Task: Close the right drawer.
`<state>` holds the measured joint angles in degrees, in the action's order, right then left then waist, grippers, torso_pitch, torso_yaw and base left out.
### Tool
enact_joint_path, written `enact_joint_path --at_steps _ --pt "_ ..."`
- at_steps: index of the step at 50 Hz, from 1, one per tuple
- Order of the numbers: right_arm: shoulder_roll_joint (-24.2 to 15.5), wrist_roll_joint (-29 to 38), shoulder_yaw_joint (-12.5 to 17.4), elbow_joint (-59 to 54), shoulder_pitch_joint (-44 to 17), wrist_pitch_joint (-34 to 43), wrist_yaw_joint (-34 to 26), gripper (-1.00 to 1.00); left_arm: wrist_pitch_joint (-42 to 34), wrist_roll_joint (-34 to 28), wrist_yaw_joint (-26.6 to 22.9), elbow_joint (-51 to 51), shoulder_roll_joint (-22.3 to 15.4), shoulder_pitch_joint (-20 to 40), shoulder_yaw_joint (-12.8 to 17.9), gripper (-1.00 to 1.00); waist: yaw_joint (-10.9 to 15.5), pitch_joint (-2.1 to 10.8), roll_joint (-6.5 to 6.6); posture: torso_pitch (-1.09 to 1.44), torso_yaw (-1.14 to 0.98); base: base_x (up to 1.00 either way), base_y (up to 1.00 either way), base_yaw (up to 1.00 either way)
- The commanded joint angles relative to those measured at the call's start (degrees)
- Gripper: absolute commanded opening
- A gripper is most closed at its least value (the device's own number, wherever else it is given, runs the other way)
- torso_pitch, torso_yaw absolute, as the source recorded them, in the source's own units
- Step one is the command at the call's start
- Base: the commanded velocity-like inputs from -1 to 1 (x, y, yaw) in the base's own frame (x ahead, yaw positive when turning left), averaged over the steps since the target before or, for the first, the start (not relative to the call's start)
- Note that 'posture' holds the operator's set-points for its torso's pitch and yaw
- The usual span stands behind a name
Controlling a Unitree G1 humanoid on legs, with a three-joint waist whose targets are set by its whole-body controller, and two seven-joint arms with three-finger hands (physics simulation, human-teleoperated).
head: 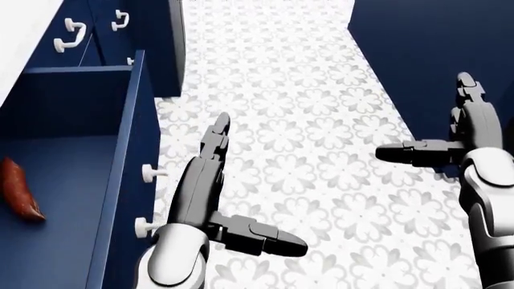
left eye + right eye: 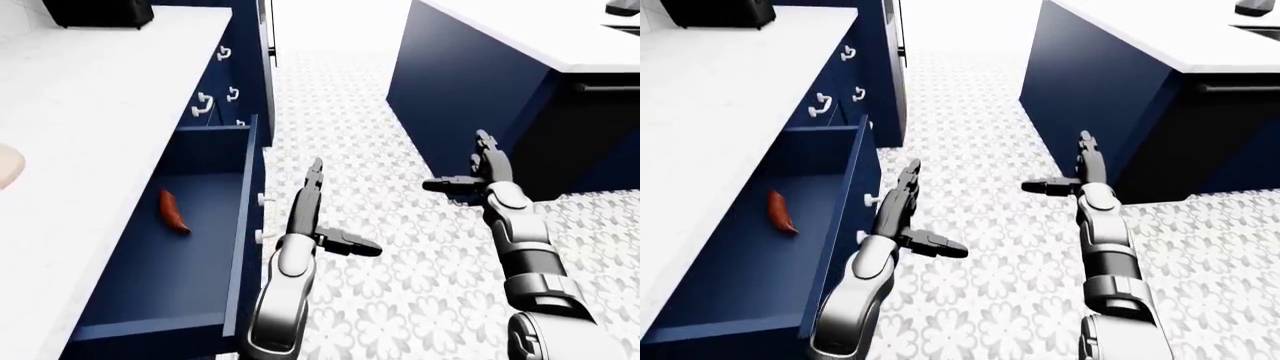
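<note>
The navy drawer [image 2: 215, 225] stands pulled far out from the cabinet at the left of the left-eye view. A small red pepper [image 2: 174, 211] lies inside it. Its white handle [image 1: 149, 198] shows as two posts on the drawer's face in the head view. My left hand [image 1: 213, 180] is open, fingers stretched flat, just right of the drawer's face and close to the handle; I cannot tell if it touches. My right hand [image 2: 482, 169] is open and empty, raised over the floor near the island.
A white countertop [image 2: 90, 105] runs along the left with a black appliance [image 2: 100, 11] at the top. Closed drawers with white handles [image 2: 203, 103] lie beyond. A navy island [image 2: 480, 82] with a white top stands at the right. Patterned tile floor [image 2: 340, 112] lies between.
</note>
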<state>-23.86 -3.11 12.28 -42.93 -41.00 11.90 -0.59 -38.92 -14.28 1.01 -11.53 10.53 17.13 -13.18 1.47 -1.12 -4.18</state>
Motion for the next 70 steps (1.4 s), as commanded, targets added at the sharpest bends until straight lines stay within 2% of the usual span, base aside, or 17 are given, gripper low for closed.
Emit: enact_joint_path --at_steps 1,11,14,33,51,58,70 --pt "-1.1 0.0 0.5 1.7 -2.1 -2.3 0.2 1.00 6.0 1.6 0.9 1.5 0.2 1.4 0.6 1.00 0.0 1.41 -0.37 0.00 0.00 0.00 0.00 0.00" --pt "-0.8 0.3 0.1 0.2 -2.7 -3.1 0.4 1.00 12.5 5.5 1.9 8.6 -1.5 0.8 3.2 1.00 -0.2 1.69 0.01 0.00 0.00 0.00 0.00 0.00" --pt "-0.7 0.5 0.0 0.9 -2.6 -2.7 0.5 1.00 13.3 6.3 2.0 7.6 -2.1 -1.0 3.3 1.00 -0.2 1.85 0.15 0.00 0.00 0.00 0.00 0.00" --pt "-0.6 0.6 0.1 0.9 -1.7 -3.5 0.5 1.00 29.5 13.4 2.4 29.3 -6.2 1.1 10.2 1.00 -0.3 2.00 0.71 0.00 0.00 0.00 0.00 0.00" --pt "-0.8 0.9 0.4 3.6 -1.3 -1.4 0.4 1.00 34.0 19.7 1.5 34.6 -11.6 0.9 16.1 1.00 -0.9 2.10 1.70 0.00 0.00 0.00 0.00 0.00" --pt "-0.7 0.9 0.4 3.1 -1.2 -1.9 0.4 1.00 31.6 20.6 1.9 30.2 -12.8 -0.5 16.8 1.00 -1.1 2.25 1.94 0.00 0.00 0.00 0.00 0.00" --pt "-0.4 1.0 0.2 2.6 -1.3 -2.3 0.5 1.00 30.7 21.6 1.8 28.6 -14.7 -0.9 18.7 1.00 -1.1 2.10 1.84 0.00 0.00 0.00 0.00 0.00"
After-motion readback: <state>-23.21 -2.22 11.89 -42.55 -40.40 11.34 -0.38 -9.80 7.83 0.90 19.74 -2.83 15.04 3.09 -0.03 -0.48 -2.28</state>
